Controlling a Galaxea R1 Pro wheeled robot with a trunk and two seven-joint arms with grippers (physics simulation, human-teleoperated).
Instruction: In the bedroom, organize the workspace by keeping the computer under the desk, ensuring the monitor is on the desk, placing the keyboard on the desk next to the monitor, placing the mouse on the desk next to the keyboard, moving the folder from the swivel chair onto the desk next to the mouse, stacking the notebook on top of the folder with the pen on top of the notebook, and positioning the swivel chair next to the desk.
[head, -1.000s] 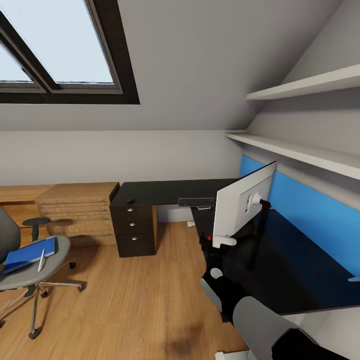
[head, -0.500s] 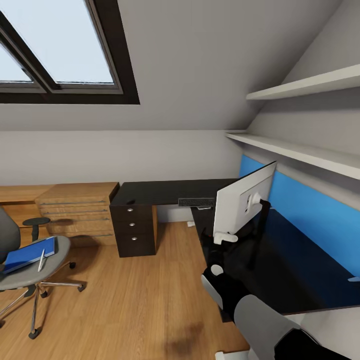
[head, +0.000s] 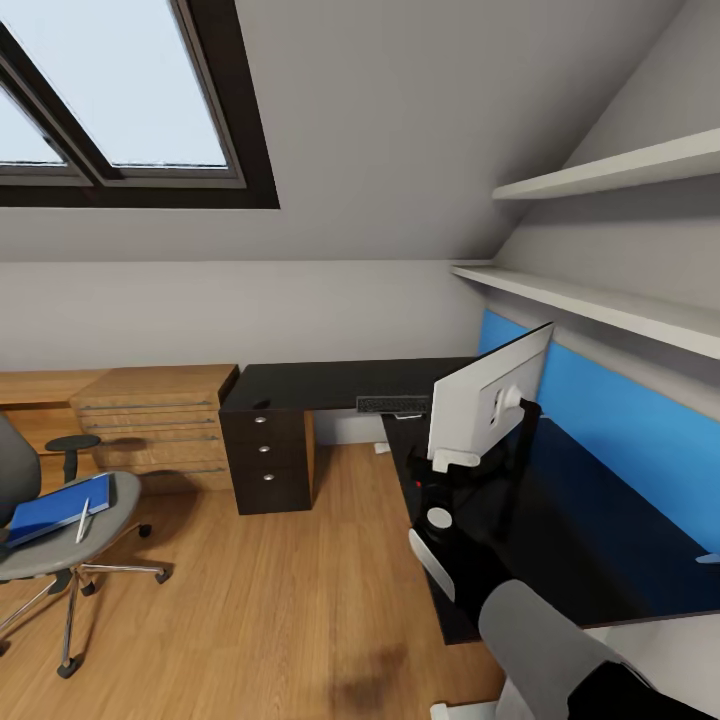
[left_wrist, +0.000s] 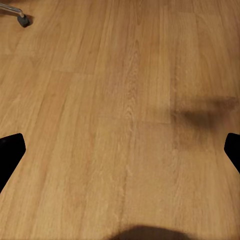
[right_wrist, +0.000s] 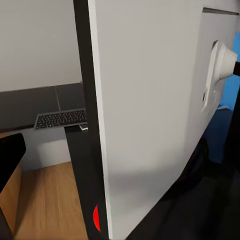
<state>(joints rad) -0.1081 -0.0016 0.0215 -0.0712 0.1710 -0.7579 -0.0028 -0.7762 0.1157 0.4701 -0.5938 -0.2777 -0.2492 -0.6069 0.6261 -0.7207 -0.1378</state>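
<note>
My right fingers (right_wrist: 10, 152) straddle the lower near corner of the very wide monitor with its white back and black front (head: 490, 405). The one I can see stands clear of the black front, so I judge them spread open around the edge, not clamped. I am there, I think, to steer the screen into place. It stands on the long black L-shaped table (head: 600, 540), its back to me, before the blue wall panel.

My left fingers (left_wrist: 10, 155) hang spread wide and empty over the light wood plank floor (left_wrist: 120, 100), kept out of the way.

By my count:
- One slim dark grey keyboard (head: 392, 404), at the table's inner corner.
- One small dark mouse (head: 262, 404), above the black drawer unit (head: 267, 455) with its three silver knobs.
- One grey swivel chair (head: 60, 545), well apart from the table.
- One flat bright blue folder (head: 50, 510), waiting on the chair's seat.
- One slim silvery pen (head: 83, 520), lying on the folder.

I cannot make out the notebook.
</note>
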